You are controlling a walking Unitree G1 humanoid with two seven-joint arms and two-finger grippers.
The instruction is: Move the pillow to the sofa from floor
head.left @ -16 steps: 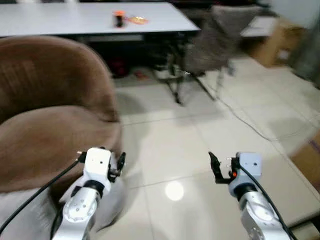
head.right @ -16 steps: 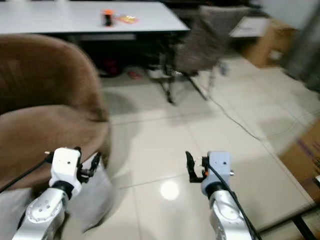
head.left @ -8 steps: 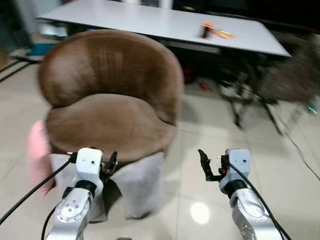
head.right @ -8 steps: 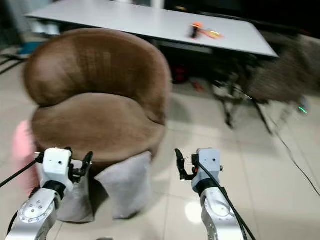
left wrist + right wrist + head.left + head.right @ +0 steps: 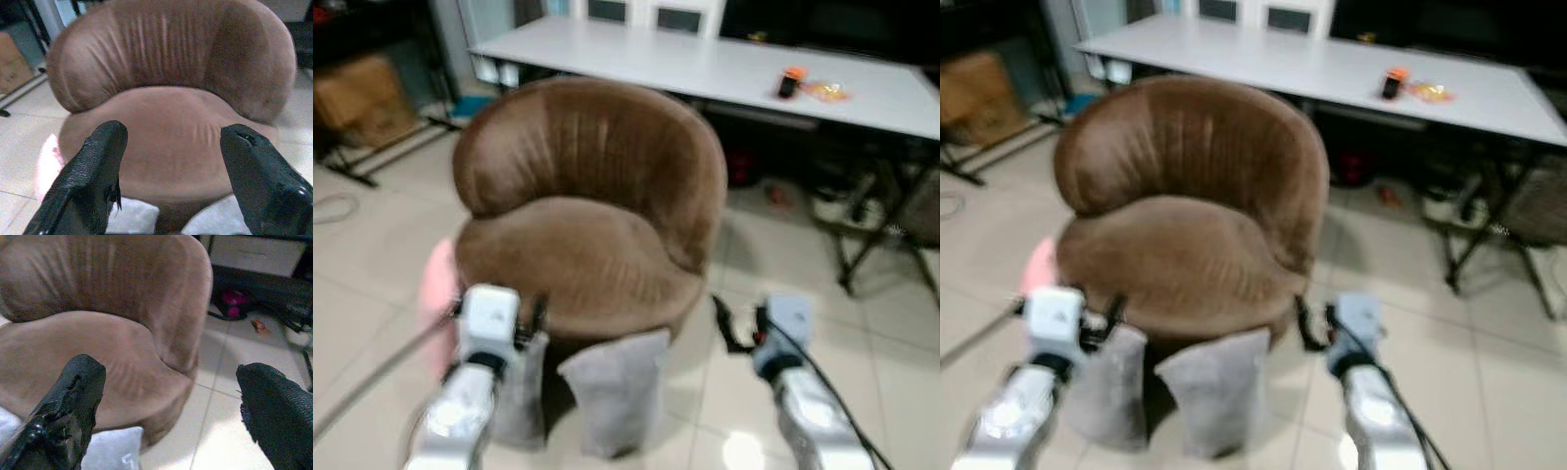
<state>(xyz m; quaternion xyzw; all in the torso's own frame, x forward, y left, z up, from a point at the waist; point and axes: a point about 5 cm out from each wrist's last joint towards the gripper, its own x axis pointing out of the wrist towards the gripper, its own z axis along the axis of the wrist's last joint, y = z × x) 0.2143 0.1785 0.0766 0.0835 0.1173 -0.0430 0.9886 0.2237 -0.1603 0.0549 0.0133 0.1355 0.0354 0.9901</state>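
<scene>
On the pale, glossy tiled floor (image 5: 372,245) stands a round brown sofa (image 5: 597,196), a tub-shaped seat with a curved back, filling the middle of the head views. Two grey pillows lean upright against its front base, side by side and close together: one grey pillow (image 5: 615,392) to the right and a second grey pillow (image 5: 521,392) just behind the left arm. A pink pillow (image 5: 437,304) rests on the floor against the sofa's left side, partly hidden by the seat.

Both silver arms reach forward low in the picture. The left gripper (image 5: 530,318) hovers just before the sofa's front edge, above the grey pillows, its jaws spread wide and holding nothing, as the left wrist view shows with the seat between the two black fingers (image 5: 93,171). The right gripper (image 5: 732,328) hangs over bare tiles just beside the sofa's right flank, jaws likewise wide and empty.

Behind the sofa runs a long white desk (image 5: 685,64) carrying a small orange and black object (image 5: 790,82) and a yellowish wrapper (image 5: 824,92). A cardboard box (image 5: 357,98) sits at the far left, and dark metal legs (image 5: 862,235) stand at the right.
</scene>
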